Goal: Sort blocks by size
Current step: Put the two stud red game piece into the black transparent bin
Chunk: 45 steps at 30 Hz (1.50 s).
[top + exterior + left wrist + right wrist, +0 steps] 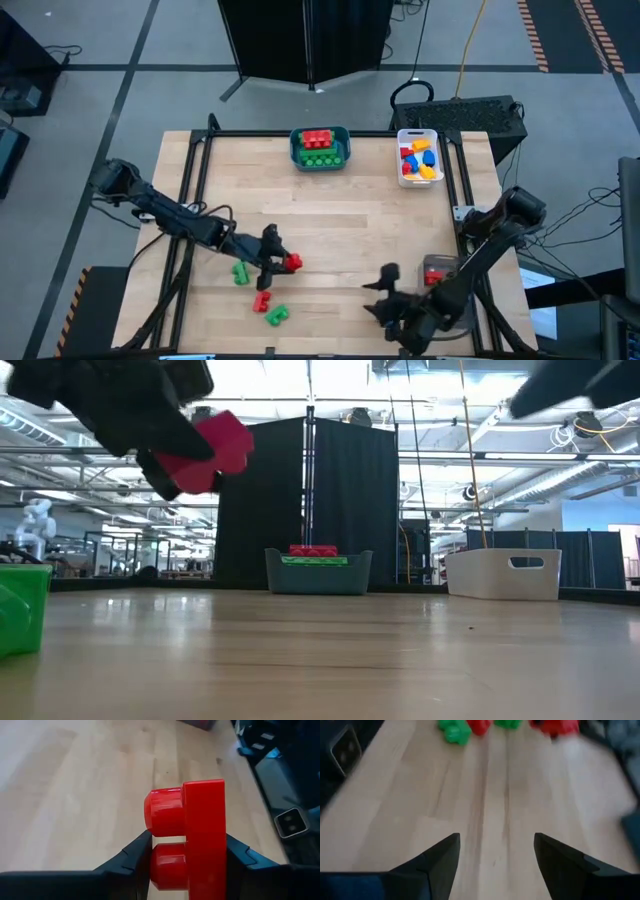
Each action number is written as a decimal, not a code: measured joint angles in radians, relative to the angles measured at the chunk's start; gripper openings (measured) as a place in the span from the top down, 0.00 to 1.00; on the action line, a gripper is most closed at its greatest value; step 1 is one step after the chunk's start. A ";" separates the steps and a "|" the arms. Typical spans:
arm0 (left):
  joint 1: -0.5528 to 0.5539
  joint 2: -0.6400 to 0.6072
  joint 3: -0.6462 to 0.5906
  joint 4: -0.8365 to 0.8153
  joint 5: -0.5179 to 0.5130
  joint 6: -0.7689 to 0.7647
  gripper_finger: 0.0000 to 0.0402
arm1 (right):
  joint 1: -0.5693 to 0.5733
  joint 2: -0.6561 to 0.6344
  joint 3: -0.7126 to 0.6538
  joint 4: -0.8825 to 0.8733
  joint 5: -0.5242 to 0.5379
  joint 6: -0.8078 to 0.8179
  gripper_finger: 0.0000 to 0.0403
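The left gripper [187,865] is clamped on a short red brick [192,840], one finger [131,856] on its studded face and the other against its flat back. In the low view the same red brick hangs in the air above the wooden table [350,240], clear of the surface. From above, the left gripper sits over the near-left part of the table, the red brick at its tip.

Just beside it, nearer the table's front edge, three loose bricks lie on the wood: a green brick [240,272], a small red brick [261,299] and another green brick [276,316].

The right gripper [495,852] has its fingers spread apart with nothing between them, bare table showing through the gap. It is moving above the near-right part of the table.

At the far edge stands a teal bin [320,149] holding red bricks and green bricks in rows. To its right is a white bin [420,157] with blue, yellow and red bricks. A clear bin [440,272] with something red in it sits near the right arm.
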 joint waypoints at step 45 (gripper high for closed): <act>0.135 0.573 0.396 0.243 0.500 0.133 0.62 | -0.293 0.106 0.000 0.384 -0.443 -0.636 0.44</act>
